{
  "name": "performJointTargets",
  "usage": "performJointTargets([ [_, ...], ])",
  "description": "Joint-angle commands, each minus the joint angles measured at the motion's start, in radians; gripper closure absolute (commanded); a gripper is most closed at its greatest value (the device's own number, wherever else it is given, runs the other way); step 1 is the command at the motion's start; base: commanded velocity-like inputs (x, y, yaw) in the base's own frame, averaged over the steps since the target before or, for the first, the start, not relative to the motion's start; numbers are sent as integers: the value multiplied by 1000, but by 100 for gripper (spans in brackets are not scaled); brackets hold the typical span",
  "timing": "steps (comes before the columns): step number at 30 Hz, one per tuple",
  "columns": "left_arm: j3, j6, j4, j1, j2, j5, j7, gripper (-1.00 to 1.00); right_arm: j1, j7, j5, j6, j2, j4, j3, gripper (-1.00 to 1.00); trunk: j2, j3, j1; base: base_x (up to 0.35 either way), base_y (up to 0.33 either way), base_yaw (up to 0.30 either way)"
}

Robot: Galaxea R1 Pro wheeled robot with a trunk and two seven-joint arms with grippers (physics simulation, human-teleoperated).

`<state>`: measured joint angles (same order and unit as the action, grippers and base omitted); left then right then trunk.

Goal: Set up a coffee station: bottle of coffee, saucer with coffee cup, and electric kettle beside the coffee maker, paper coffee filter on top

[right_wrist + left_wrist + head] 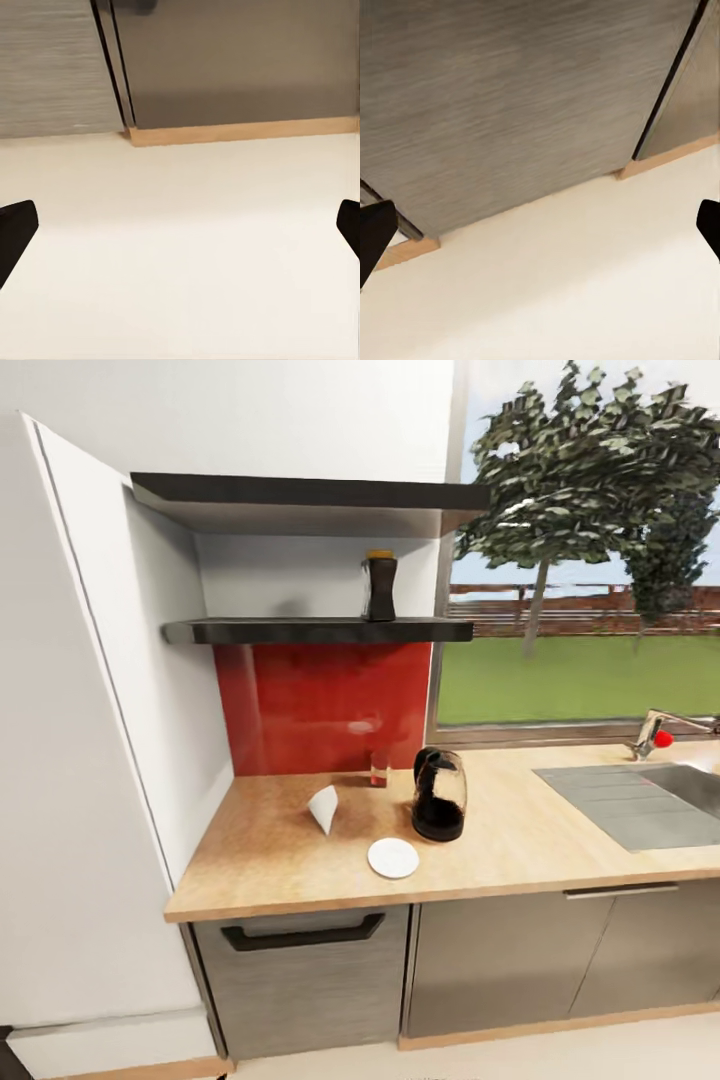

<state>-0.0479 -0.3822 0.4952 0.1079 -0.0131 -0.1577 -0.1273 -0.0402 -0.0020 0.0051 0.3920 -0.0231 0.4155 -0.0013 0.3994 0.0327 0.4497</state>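
The dark bottle of coffee with a yellow-brown lid (380, 587) stands upright on the lower black wall shelf (300, 631), above the red backsplash (320, 705). Below it, on the light wooden countertop (260, 860), a white paper coffee filter cone (324, 807) rests beside a small clear glass cup with red contents (379, 768). Just right of them stands the dark, rounded glass electric kettle (439, 795), dark liquid filling its lower part. A round white saucer (393, 857) lies bare near the counter's front edge, close to the kettle's base.

The left wrist view has the left gripper (540, 232) aimed at the pale floor (585, 285) and a grey brushed cabinet front (510, 97), its black fingertips (373, 232) spread wide at the frame's edges. The right gripper (180, 232) is likewise spread wide, pointing at the floor by the wooden plinth (240, 131). Further right on the counter in the head view is a steel sink (640, 800).
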Motion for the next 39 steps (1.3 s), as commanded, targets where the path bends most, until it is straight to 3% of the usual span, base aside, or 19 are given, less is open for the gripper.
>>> performJointTargets([
  [1,-3,0,42,0,1,-7,-37,-100,0,-1,0,3,0,-1,0,-100,1,0,0,0,0,-265],
  [2,-3,11,136,4,7,-9,-138,-100,-1,-1,0,3,0,-1,0,-100,1,0,0,0,0,-265],
  [5,-3,56,220,17,15,-8,-224,-100,0,-1,0,3,0,-1,1,-100,1,0,0,0,0,-265],
  [13,-24,402,515,83,74,-11,-445,-100,-1,-1,1,4,0,-1,1,-100,1,0,0,0,0,-265],
  [15,-59,515,587,127,85,-10,-494,-100,-1,-1,1,3,0,-1,2,-100,1,0,0,0,0,-265],
  [19,-111,664,622,216,91,-5,-557,-100,-1,-1,1,3,0,-1,2,-100,1,0,0,0,0,-255],
  [21,-130,749,640,286,92,3,-625,-100,-1,-1,1,3,0,0,3,-100,1,0,0,0,0,-126],
  [26,-133,947,656,446,77,26,-696,-100,-1,7,5,4,0,0,6,-100,1,0,0,0,0,-30],
  [31,-74,1054,659,565,62,34,-708,-100,-1,8,4,4,-1,2,6,-100,1,0,0,0,0,-2],
  [36,-41,1112,659,626,13,34,-749,-100,-1,6,4,4,-1,4,4,-100,1,0,0,0,0,0],
  [38,-33,1121,658,646,-33,32,-774,-100,0,5,4,4,-1,5,3,-100,1,0,0,0,0,0],
  [39,-33,1121,658,648,-43,32,-777,-100,0,4,4,4,-1,5,3,-100,1,0,0,0,0,0],
])
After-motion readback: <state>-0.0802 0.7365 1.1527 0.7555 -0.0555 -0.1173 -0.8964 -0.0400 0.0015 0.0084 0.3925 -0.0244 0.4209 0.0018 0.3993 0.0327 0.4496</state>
